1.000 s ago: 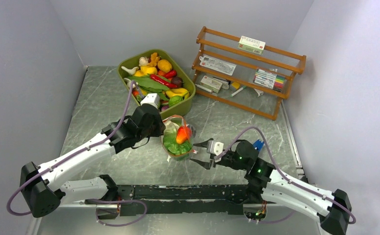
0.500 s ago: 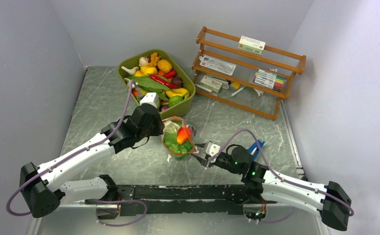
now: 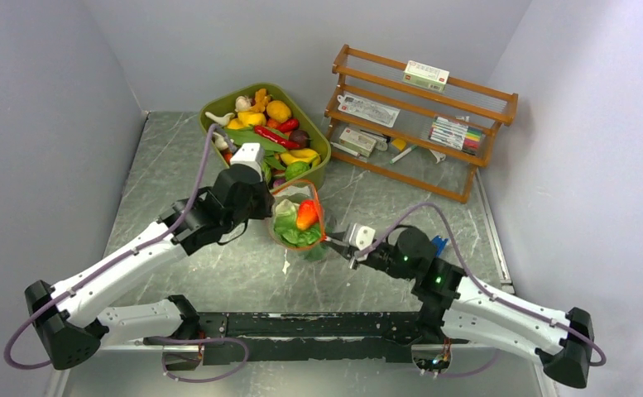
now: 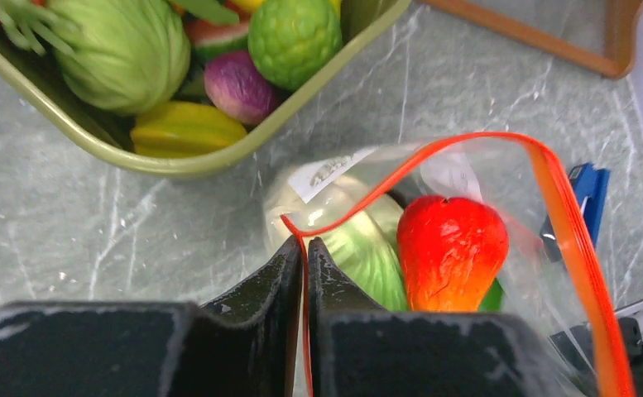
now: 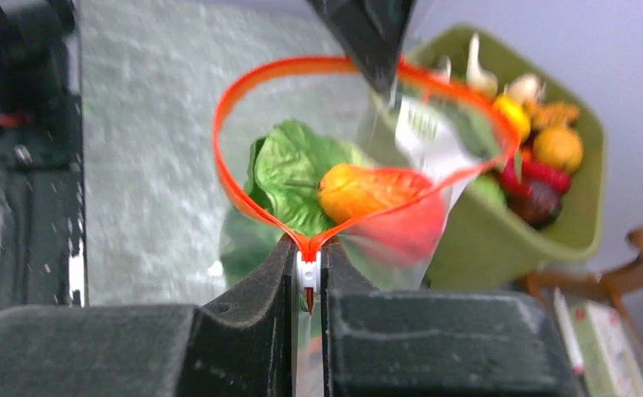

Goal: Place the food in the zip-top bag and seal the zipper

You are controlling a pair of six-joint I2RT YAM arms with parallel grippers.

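The left pincer (image 4: pixel 304 246) and right pincer (image 5: pixel 308 252) clench opposite ends of the orange-red zipper (image 4: pixel 559 217). The zip-top bag (image 4: pixel 343 169) gapes around a peach (image 4: pixel 450 260) and lettuce (image 5: pixel 289 174).

i have the zip-top bag (image 4: pixel 467 169) between the left gripper (image 4: pixel 305 252) and right gripper (image 5: pixel 308 256), food (image 3: pixel 305 215) in it, tub (image 3: pixel 324 163) just behind, rack (image 3: pixel 510 107) back right.

Clear zip-top bag (image 3: pixel 299 227), mouth open: its orange-red zipper (image 4: pixel 568 227) forms a loop, one end clamped in the left claw (image 4: pixel 304 252), the opposite end in the right claw (image 5: pixel 308 263). Inside lie a peach (image 4: pixel 452 252), lettuce (image 5: pixel 289 174) and pale cabbage (image 4: pixel 367 248)
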